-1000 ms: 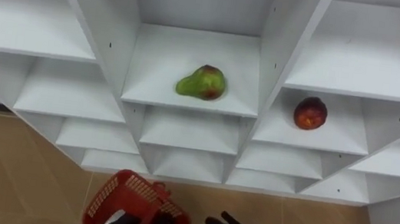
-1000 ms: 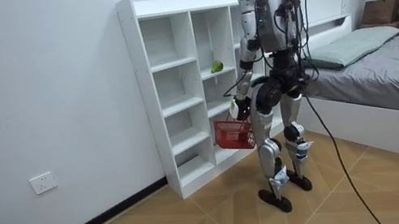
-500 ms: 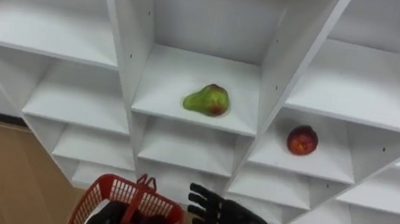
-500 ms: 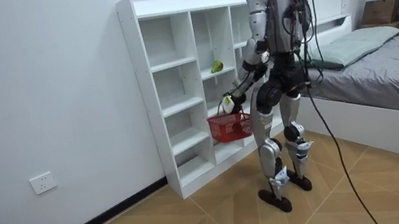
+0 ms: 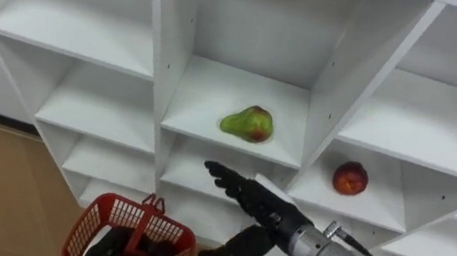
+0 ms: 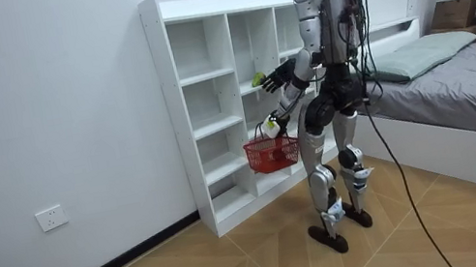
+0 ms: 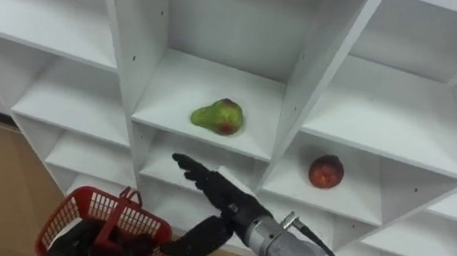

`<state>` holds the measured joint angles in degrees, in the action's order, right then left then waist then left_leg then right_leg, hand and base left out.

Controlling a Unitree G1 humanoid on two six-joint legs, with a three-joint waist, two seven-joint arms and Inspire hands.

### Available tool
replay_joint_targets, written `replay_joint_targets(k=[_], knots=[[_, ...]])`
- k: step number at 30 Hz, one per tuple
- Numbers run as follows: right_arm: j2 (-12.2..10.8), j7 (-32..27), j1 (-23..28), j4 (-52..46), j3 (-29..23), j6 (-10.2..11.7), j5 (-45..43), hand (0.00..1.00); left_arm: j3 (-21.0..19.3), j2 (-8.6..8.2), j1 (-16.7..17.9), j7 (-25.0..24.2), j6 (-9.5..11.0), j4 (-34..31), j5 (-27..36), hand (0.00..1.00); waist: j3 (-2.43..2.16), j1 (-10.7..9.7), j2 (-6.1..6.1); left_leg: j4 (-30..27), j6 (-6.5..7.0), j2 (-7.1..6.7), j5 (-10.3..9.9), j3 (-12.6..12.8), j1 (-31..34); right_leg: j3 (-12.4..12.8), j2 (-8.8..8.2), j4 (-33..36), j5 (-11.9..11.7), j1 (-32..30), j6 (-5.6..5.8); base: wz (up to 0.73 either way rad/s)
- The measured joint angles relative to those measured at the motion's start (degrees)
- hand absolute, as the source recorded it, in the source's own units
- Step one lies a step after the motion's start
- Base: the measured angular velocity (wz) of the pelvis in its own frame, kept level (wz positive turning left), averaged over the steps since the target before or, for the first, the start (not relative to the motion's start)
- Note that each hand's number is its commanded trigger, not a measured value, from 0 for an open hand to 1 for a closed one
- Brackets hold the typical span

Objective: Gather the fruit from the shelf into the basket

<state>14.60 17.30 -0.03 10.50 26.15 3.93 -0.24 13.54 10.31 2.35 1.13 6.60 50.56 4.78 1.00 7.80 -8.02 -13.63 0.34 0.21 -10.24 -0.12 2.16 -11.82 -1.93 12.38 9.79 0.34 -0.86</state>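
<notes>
Two fruits are seen in the closet: a green pear on a middle shelf, a red fruit lower right. The right robot hand is held open below the pear; the red basket is gripped by the left robot hand.

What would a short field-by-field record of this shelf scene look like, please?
pear: lying on a middle-column shelf of the white shelf unit
red fruit: right column, on a lower shelf
right hand: fingers straight, stretched toward the pear, not touching it
left hand: holding the red basket by its handle
basket contents: cannot tell
robot: standing in front of the shelf unit
</notes>
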Motion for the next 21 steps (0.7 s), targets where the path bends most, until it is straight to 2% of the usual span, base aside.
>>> replay_joint_targets(k=[3, 6, 7, 12, 21], knots=[[-0.09, -3.27, -0.07, -1.31, -0.66, 1.47, -0.88, 0.00, -0.65, 0.06, 0.01, -0.19, 0.32, 0.00, -0.53, 1.00, 0.05, 0.18, -0.82, -0.22, -0.02, -0.21, -0.04, -0.72, 0.02, -0.28, 0.06, -0.73, -0.02, 0.99, 0.00, 0.16], [0.03, -6.60, -1.29, -3.07, -0.84, 2.29, -2.83, 0.00, -1.03, 0.85, 0.00, -0.70, 1.06, 0.00, -0.55, 1.00, 0.27, 0.28, -1.19, -0.31, -0.12, -0.26, -0.12, -1.40, 0.01, -0.85, 0.13, -1.17, -0.02, 1.65, 0.01, 0.13], [0.14, -7.83, -1.75, -4.03, -1.22, 2.45, -3.08, 0.00, -1.09, 1.09, -0.03, -0.75, 1.16, -0.02, -0.55, 1.00, 0.15, 0.30, -1.35, -0.42, -0.13, -0.29, -0.12, -1.74, 0.03, -0.99, 0.25, -1.71, -0.09, 1.89, 0.00, 0.12], [0.28, -13.17, -4.05, -5.04, -2.11, 4.91, -4.30, 0.00, -2.85, 1.31, 0.12, -1.49, 1.31, -0.04, -1.65, 1.00, 0.18, 0.58, -1.36, -0.04, -0.14, -0.38, -0.11, -1.92, -1.02, -1.09, 0.24, -2.03, -0.11, 2.98, -0.02, 0.02], [0.49, -20.12, -4.60, -5.04, -3.01, 5.15, -5.01, 0.00, -5.92, 1.36, 0.24, -2.11, 1.23, -0.04, -3.39, 1.00, 0.29, 0.79, -1.18, 0.02, -0.15, -0.59, -0.12, -3.30, -0.84, -2.47, 0.22, -2.67, -0.17, 3.54, 0.04, 0.08]])
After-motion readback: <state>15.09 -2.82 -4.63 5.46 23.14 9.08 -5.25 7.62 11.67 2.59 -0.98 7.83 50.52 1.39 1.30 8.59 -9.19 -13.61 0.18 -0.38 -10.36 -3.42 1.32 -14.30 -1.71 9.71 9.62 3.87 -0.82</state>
